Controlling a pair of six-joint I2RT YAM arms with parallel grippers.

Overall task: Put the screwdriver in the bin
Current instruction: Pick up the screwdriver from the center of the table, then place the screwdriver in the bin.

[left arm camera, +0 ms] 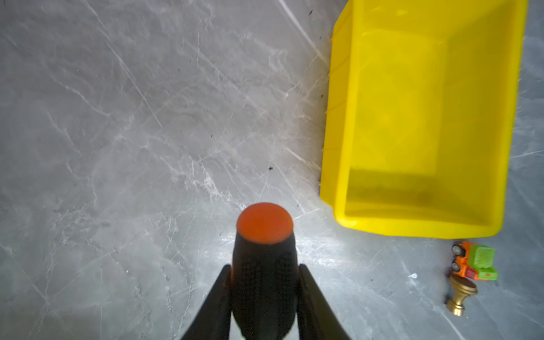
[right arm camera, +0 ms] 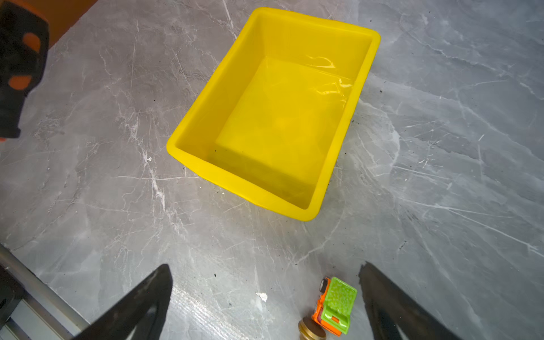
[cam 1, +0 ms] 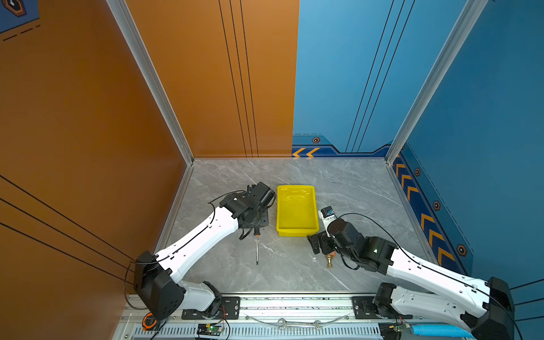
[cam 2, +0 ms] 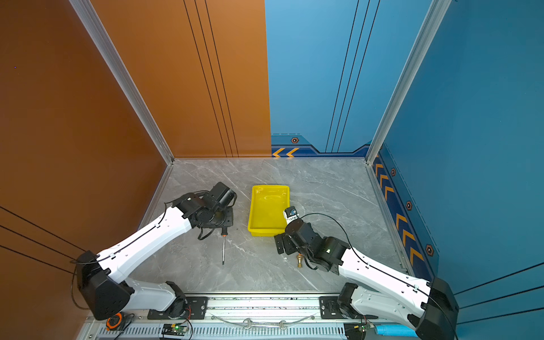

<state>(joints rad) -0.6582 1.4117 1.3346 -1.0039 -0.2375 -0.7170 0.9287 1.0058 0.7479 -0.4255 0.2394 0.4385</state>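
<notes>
My left gripper [left arm camera: 264, 266] is shut on the black handle of the screwdriver [left arm camera: 265, 259], whose orange end cap faces the left wrist camera. In both top views the screwdriver [cam 1: 257, 248] [cam 2: 223, 250] sticks out from under the left wrist, its thin shaft pointing toward the table's front edge. Whether it is off the table I cannot tell. The yellow bin [cam 1: 297, 233] [cam 2: 266, 232] [left arm camera: 338, 117] [right arm camera: 206, 97] stands just right of it with nothing inside. My right gripper [right arm camera: 266, 266] [cam 1: 319, 243] hovers open near the bin's front right corner, holding nothing.
A small orange-green toy truck [right arm camera: 335, 306] [left arm camera: 477, 262] and a brass knob [right arm camera: 312, 331] [cam 1: 329, 261] lie below the right gripper. A silver wrench [cam 1: 298, 324] rests on the front rail. Orange and blue walls enclose the grey marble table [cam 1: 353, 188].
</notes>
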